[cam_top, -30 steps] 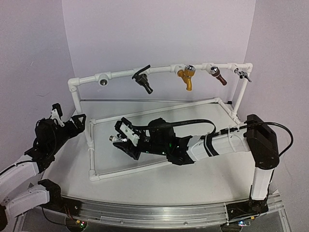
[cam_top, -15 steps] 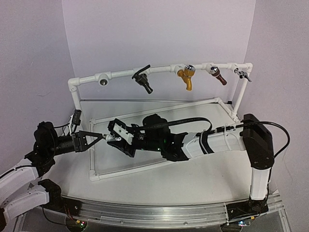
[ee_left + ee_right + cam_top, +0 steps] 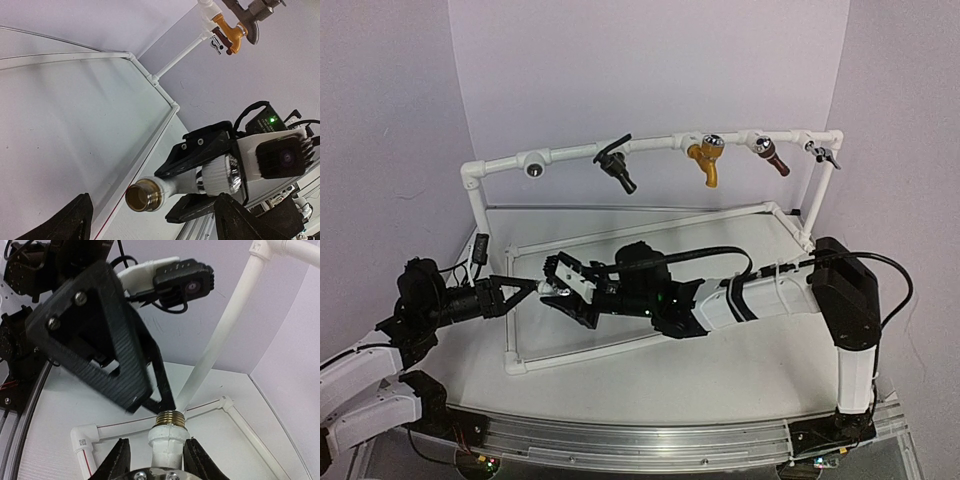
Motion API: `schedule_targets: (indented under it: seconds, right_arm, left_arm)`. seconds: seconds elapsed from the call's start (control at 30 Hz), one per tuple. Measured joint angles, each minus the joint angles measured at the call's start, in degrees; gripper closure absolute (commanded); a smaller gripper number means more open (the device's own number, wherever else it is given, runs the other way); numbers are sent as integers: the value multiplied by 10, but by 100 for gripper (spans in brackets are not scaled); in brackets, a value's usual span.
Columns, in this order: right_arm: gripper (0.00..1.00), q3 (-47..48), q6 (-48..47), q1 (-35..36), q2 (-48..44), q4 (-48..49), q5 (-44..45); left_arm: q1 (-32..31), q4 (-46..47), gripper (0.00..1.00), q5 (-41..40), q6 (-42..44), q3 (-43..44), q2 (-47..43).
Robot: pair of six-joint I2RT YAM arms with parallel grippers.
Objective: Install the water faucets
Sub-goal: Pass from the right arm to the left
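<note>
White tabletop (image 3: 720, 370), pipe rail (image 3: 570, 155) behind. Found black faucet (image 3: 617, 168) already on rail, end socket (image 3: 534, 168) bare. Saw white faucet (image 3: 180, 186) clamped in R gripper (image 3: 558, 290), brass end at jaws of wide-open L gripper (image 3: 526, 290). Reckoned approx. half done.

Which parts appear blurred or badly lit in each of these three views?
Top external view: even soft light, sharp. Left wrist view: white faucet sharp, its brass thread glinting; fingers of the left claw dark and out of focus at the bottom. Right wrist view: the left claw looms close, its edges slightly soft.
</note>
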Motion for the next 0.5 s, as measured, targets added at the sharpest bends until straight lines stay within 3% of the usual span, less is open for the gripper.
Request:
schedule_targets:
  seconds: [0.1, 0.27, 0.5]
  right_arm:
    - [100, -12, 1, 0, 0, 0, -9]
    - [100, -12, 4, 0, 0, 11, -11]
    - [100, 3, 13, 0, 0, 19, -21]
  left_arm:
    - [0, 8, 32, -7, -7, -3, -2]
    - [0, 51, 35, 22, -26, -5, 45]
    - [0, 72, 54, 46, -34, -7, 67]
